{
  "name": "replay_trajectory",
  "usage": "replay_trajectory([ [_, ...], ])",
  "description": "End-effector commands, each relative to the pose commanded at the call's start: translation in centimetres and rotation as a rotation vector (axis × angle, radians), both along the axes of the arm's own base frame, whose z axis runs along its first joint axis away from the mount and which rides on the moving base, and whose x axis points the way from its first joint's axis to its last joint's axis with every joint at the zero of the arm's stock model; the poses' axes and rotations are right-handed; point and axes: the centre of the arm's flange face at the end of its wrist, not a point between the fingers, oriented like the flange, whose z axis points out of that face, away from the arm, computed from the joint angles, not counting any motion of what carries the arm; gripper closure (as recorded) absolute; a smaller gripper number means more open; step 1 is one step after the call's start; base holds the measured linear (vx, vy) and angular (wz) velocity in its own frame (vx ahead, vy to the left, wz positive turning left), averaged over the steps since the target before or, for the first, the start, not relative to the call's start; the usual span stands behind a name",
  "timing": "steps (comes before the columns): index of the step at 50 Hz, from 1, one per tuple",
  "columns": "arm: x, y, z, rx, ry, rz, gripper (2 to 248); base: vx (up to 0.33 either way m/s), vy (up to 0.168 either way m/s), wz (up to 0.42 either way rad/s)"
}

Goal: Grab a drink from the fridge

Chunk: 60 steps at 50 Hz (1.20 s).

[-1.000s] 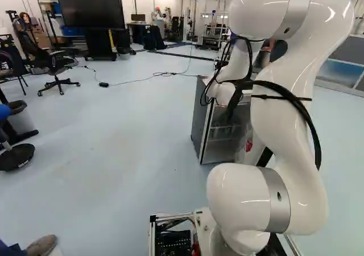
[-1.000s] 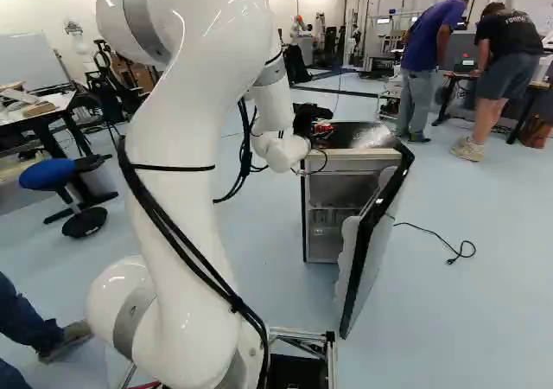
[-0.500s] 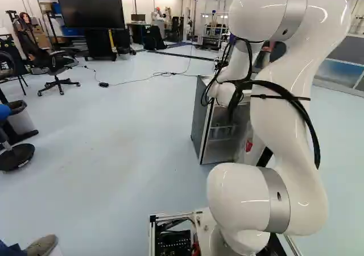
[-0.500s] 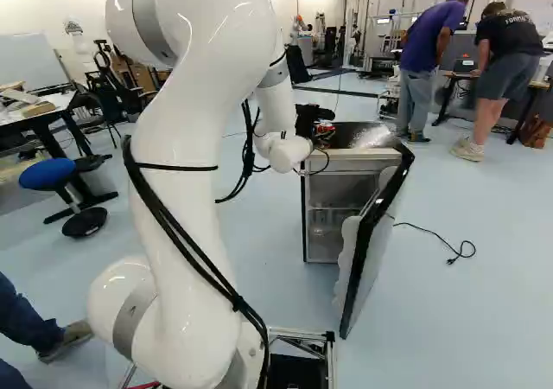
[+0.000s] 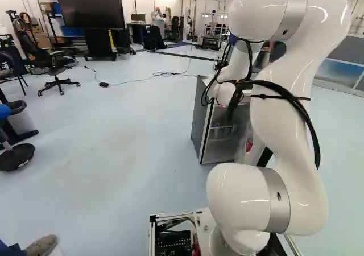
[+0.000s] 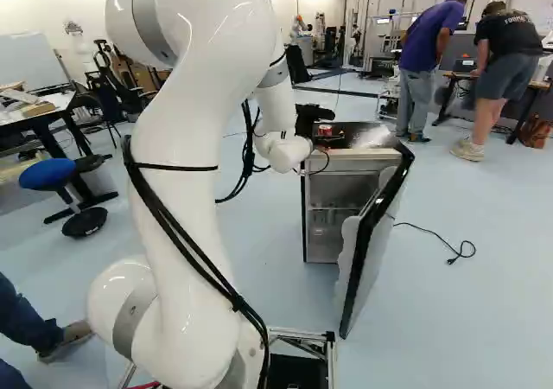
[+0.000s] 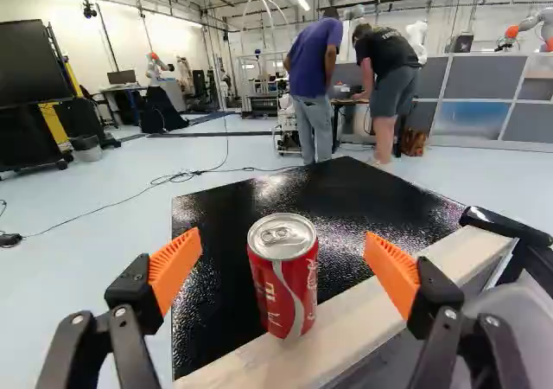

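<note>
In the right base view my gripper (image 6: 311, 117) is at the fridge top, partly hidden by the wrist. A red can (image 6: 325, 130) stands upright there beside it. The wrist view shows my gripper (image 7: 283, 264) open, with an orange pad (image 7: 175, 268) on each side of the red can (image 7: 285, 290) and a gap on both sides. The can rests near the front edge of the black top, by the pale strip (image 7: 346, 333). The fridge (image 6: 337, 181) has its door (image 6: 371, 242) swung open, with clear items on a shelf inside.
A cable (image 6: 432, 239) runs over the floor beside the fridge. Two people stand beyond it, near a table. An office chair (image 5: 54, 68) and a large screen (image 5: 91, 8) are at the left of the left base view. Another robot (image 7: 529, 28) stands far off.
The gripper's fingers have spread apart and let go of the can, which now stands in plain sight on the fridge top. My arm has shifted slightly; the base has not moved.
</note>
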Motion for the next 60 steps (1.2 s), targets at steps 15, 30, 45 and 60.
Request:
replay_trajectory([
  [15,-2.3,0.2,1.7,-0.003,-0.01,-0.009,3,0.0,0.0,0.0],
  [30,-5.3,0.3,3.7,-0.007,-0.025,-0.023,3,0.0,0.0,0.0],
  [45,-8.1,-0.5,5.5,-0.014,-0.046,-0.054,3,0.0,0.0,0.0],
  [60,-10.3,-1.9,7.2,-0.024,-0.073,-0.095,3,0.0,0.0,0.0],
])
